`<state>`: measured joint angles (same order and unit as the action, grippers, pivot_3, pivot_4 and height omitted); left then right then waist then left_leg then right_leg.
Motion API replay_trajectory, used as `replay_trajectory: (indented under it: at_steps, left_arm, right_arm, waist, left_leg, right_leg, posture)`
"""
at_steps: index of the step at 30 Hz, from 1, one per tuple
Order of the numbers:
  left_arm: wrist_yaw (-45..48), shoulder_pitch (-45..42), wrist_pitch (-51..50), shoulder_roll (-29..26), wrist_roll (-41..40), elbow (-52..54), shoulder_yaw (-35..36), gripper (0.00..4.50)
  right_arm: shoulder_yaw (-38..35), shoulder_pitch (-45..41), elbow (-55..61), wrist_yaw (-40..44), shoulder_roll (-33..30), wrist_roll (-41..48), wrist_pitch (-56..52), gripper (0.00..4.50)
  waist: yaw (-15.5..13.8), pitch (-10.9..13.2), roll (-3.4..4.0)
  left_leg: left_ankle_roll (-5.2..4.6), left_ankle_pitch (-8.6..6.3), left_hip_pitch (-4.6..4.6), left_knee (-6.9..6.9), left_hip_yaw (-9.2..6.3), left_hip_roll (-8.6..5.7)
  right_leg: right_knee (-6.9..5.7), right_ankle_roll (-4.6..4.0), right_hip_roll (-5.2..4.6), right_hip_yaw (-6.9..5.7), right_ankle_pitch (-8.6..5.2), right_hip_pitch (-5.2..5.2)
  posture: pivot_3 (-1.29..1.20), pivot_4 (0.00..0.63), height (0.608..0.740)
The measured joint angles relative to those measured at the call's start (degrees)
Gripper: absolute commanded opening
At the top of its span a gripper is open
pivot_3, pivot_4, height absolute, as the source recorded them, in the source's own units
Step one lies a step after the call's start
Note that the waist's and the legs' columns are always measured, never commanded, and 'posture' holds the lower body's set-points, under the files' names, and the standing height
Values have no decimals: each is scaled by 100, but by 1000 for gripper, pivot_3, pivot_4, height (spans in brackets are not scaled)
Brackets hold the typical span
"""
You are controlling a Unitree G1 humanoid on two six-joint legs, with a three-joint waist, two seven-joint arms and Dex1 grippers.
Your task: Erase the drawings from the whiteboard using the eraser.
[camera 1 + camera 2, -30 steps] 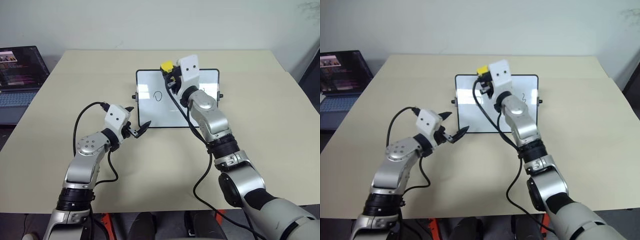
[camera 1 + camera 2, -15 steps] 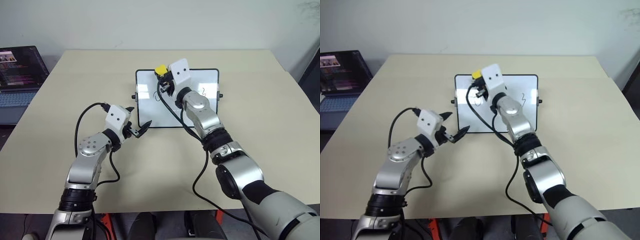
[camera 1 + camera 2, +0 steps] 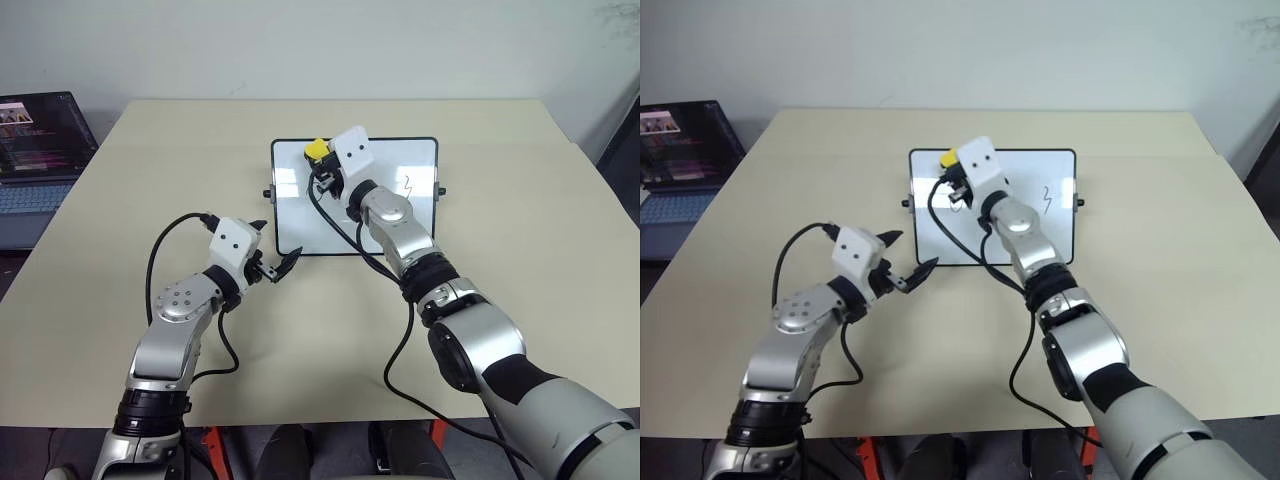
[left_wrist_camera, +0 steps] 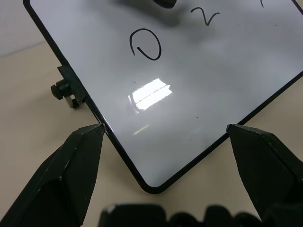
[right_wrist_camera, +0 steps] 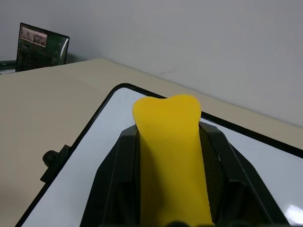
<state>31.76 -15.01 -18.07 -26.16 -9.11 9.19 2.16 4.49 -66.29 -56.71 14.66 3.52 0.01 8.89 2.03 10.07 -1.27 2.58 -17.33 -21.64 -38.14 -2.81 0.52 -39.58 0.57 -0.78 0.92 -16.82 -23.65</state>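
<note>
Nearest the robot, the left gripper [image 3: 273, 264] hovers over the table [image 3: 520, 300] at about seven o'clock from the whiteboard [image 3: 300, 225], its two black fingers [image 4: 71, 175] spread apart with nothing between them. In the left wrist view the board's rounded near corner sits in the gap between those fingers, a little ahead of their tips and apart from them.

Farther out, the right gripper [image 3: 322, 168] is clenched on the eraser [image 5: 173, 161], the yellow block squeezed between the jaws and sticking out past them. It is held above the whiteboard's far left part, near eleven o'clock of the board's centre; whether it touches the surface I cannot tell.

Of the drawings, a "0" [image 4: 145, 45] and a "2" [image 4: 205, 16] lie close by the eraser, and another mark [image 3: 407, 185] stands at about two o'clock.

The whiteboard stands tilted on the beige table. At ten o'clock, past the table's edge, a laptop [image 3: 35, 160] stands open against a pale wall [image 3: 300, 45].
</note>
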Motion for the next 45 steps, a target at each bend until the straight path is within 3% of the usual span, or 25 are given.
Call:
replay_trajectory:
  at_steps: [38,45]
  left_arm:
    - [16,-153,-129,-15,-1,126,53,4500]
    - [0,-280,249,76,-85,126,86,4500]
  right_arm:
    - [-96,-518,-1027,-358,-93,-355,323,1296]
    - [-94,-518,-1123,-392,-69,-437,334,1296]
  waist:
    - [5,0,0]
    - [1,0,0]
  left_leg:
    - [6,3,-3,0,4,-1]
    - [6,3,-3,0,4,-1]
  right_leg:
    - [-3,0,-2,2,0,-3]
    - [-4,0,-2,1,0,-4]
  posture:
    - [0,150,740]
    - [0,150,740]
